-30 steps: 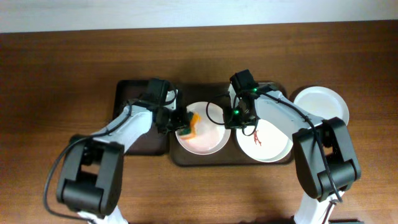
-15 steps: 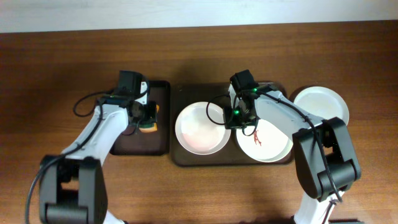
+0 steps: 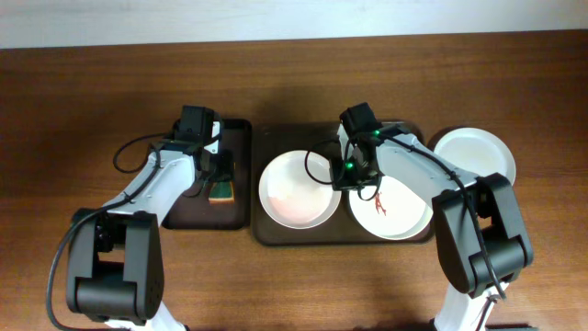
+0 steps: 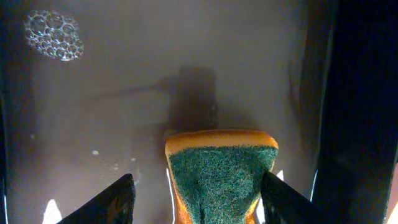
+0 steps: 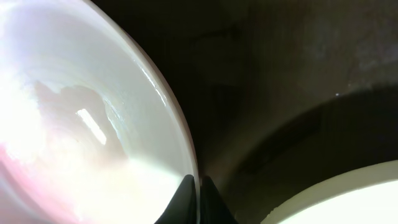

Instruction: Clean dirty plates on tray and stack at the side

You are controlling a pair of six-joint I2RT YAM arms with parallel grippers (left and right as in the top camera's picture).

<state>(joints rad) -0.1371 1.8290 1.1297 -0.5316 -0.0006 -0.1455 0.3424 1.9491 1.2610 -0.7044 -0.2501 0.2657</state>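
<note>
Plates point(image 3: 390, 211) numbered three in the overhead view. A plain plate point(image 3: 475, 154) lay on the bench point(image 3: 92, 92) just right of the tray point(image 3: 276, 138), judged finished and ready to start the stack. Inside the tray, the left plate point(image 3: 297, 188) looked wiped, with a faint pink tinge. The streaked plate point(image 3: 395, 216) to its right bore red sauce point(image 3: 378, 202), so its cleaning was judged outstanding. The right pincer point(image 3: 352, 176) sat at the left plate's rim. The left pincer point(image 3: 220, 173) hung over a sponge point(image 3: 220, 190) in the black tray point(image 3: 188, 216) left of the tray.

Left wrist view: the left pincer point(image 4: 198, 186) was open, and the sponge point(image 4: 221, 168) lay ungripped between its fingers point(image 4: 118, 199). Suds point(image 4: 55, 34) lay beyond.

Right wrist view: the right pincer point(image 5: 199, 186) was closed on the left plate point(image 5: 93, 124) at its rim. The streaked plate point(image 5: 336, 193) showed beside it.
</note>
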